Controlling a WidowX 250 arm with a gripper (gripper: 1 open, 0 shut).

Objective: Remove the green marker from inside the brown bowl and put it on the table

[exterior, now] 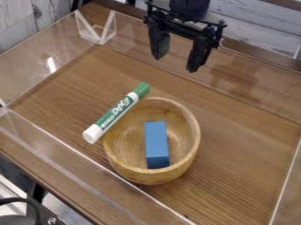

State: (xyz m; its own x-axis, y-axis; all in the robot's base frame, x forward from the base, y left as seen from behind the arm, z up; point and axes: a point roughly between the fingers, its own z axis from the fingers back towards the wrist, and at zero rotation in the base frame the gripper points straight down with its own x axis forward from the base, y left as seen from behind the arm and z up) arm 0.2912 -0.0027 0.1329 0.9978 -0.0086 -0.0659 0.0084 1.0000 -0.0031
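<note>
The green marker [115,112] has a white barrel with green lettering and a green cap. It lies tilted across the left rim of the brown bowl [182,163], with its white end sticking up off the table [235,97] and its green cap lower, at the far end. My gripper [177,48] hangs above the far side of the table, well behind the bowl. Its two dark fingers [157,44] point down, spread apart, and hold nothing.
A blue rectangular block [156,144] lies inside the bowl. Low clear acrylic walls [94,31] border the tabletop on all sides. The front edge of the table runs close to the bowl's near rim.
</note>
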